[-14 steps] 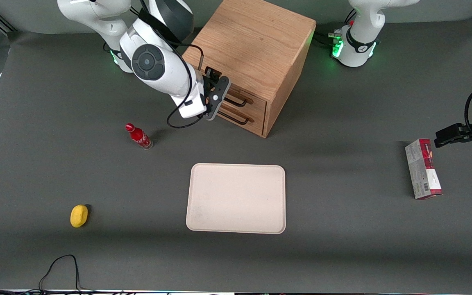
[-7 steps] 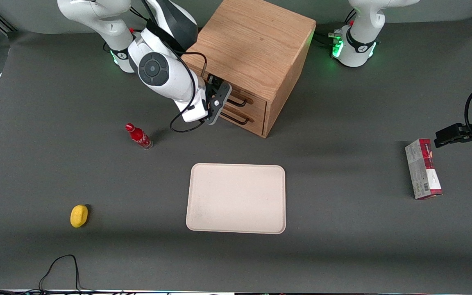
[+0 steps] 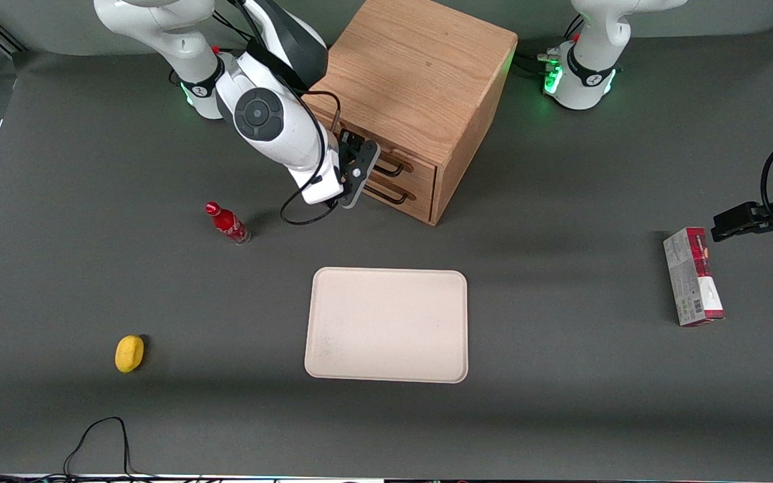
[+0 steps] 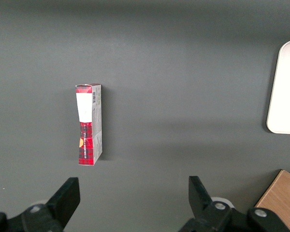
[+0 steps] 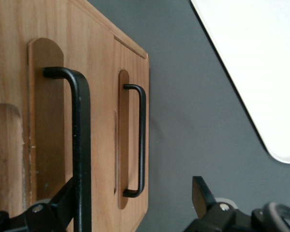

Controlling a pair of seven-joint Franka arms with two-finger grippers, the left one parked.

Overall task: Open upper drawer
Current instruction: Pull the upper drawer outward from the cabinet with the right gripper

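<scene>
The wooden cabinet (image 3: 413,67) stands at the back of the table. Its upper drawer (image 3: 417,166) and lower drawer (image 3: 420,200) both look shut, fronts flush. The upper drawer's black wire handle (image 3: 392,165) shows large in the right wrist view (image 5: 80,140); the lower handle (image 5: 141,140) shows smaller beside it. My right gripper (image 3: 362,169) is right in front of the upper drawer, at its handle. In the wrist view the gripper (image 5: 134,205) is open. The upper handle runs just inside one finger (image 5: 66,199); the other finger (image 5: 201,192) is well apart from it.
A beige tray (image 3: 386,325) lies nearer the front camera than the cabinet and shows in the right wrist view (image 5: 261,58). A red bottle (image 3: 227,223) stands beside the working arm. A yellow object (image 3: 129,353) lies near the front. A red box (image 3: 692,275) lies toward the parked arm's end.
My right arm has lowered its gripper, bringing it down against the upper drawer's handle. The drawers have not moved.
</scene>
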